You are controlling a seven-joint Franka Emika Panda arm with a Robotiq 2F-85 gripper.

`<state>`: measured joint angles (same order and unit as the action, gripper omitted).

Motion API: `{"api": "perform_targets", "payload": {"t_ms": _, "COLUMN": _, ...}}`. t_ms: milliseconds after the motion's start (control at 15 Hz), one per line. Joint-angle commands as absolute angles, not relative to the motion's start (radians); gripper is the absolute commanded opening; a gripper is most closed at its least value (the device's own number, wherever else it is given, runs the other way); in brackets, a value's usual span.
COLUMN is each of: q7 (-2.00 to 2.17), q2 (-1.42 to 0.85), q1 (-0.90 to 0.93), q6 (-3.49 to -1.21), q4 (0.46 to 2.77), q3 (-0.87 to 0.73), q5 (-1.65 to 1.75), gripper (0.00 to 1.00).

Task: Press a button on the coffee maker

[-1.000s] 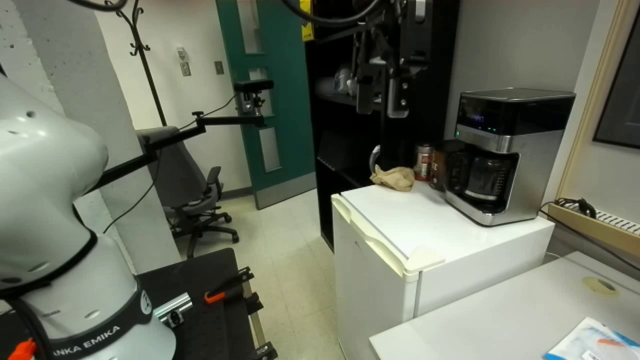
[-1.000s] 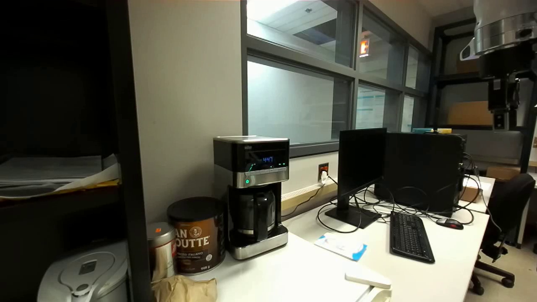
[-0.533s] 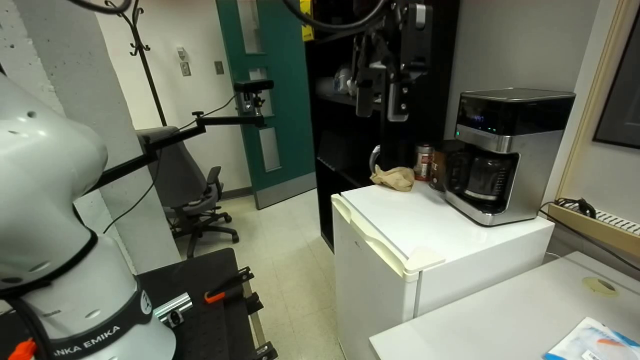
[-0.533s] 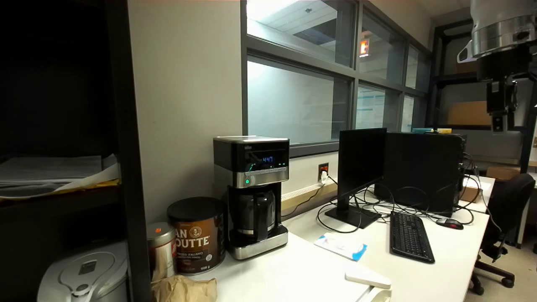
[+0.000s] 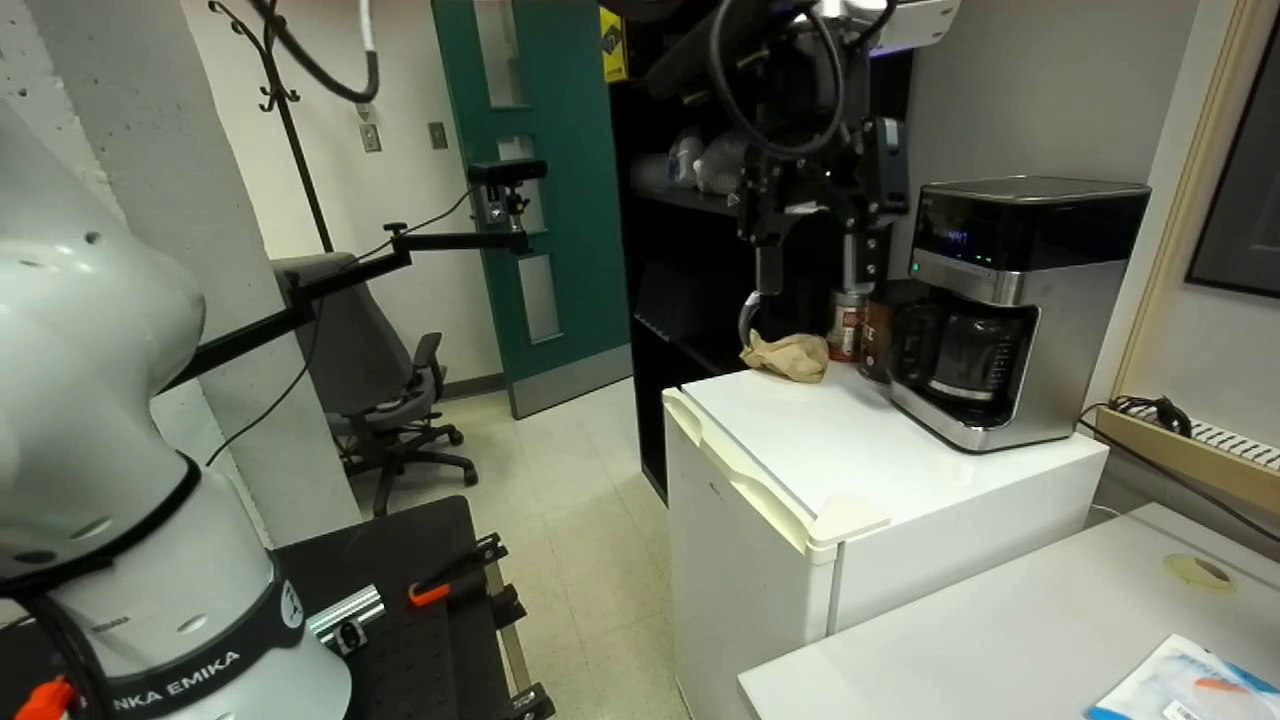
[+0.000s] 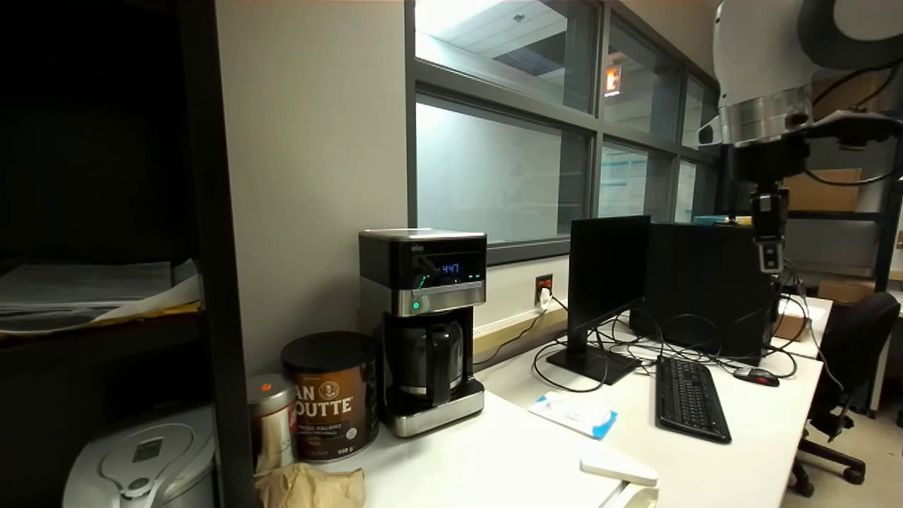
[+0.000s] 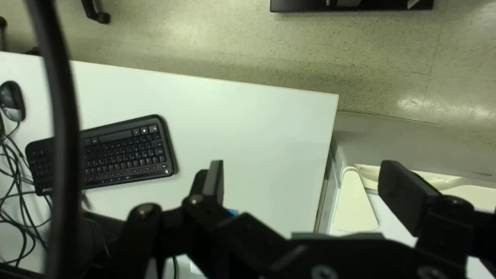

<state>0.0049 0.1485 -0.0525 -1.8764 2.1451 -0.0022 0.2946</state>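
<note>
End effector [image 5: 811,288] over white desk [image 7: 248,120], coffee maker [image 5: 1055,310] on fridge [image 5: 745,560], 1 green door [image 5: 592,230].

Green door [image 5: 590,250] with narrow glass panels [image 5: 540,300], grey office chair [image 5: 360,355], black coat stand [image 5: 300,160], tall black shelving [image 5: 660,400], pale tiled floor [image 5: 565,560]. In an exterior view, plain grey wall [image 6: 310,155] beside grey-framed windows [image 6: 504,169]; bright ceiling light [image 6: 451,11] and lit red-orange sign [image 6: 612,80] showing in them.

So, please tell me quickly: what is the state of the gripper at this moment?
Gripper: open, holding nothing; its jaws stand wide apart in the wrist view.
</note>
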Motion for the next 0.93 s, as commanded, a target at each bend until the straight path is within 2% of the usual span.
{"api": "perform_targets", "payload": {"t_ms": 0, "q7": -0.021, "q2": -0.008, "q1": -0.023, "q6": -1.897, "q4": 2.006, "q3": 0.018, "q5": 0.372, "gripper": 1.00}}
{"api": "perform_targets", "payload": {"t_ms": 133, "q7": -0.025, "q2": -0.084, "q1": -0.002, "q6": -1.910, "q4": 1.939, "q3": 0.032, "q5": 0.422, "gripper": 1.00}}
{"api": "perform_targets", "payload": {"t_ms": 267, "q7": -0.038, "q2": -0.160, "q1": 0.021, "q6": -1.914, "q4": 1.866, "q3": 0.041, "q5": 0.467, "gripper": 0.74}}
{"api": "perform_targets", "payload": {"t_ms": 867, "q7": -0.118, "q2": -0.455, "q1": 0.128, "q6": -2.043, "q4": 1.575, "q3": 0.039, "q5": 0.776, "gripper": 0.06}}
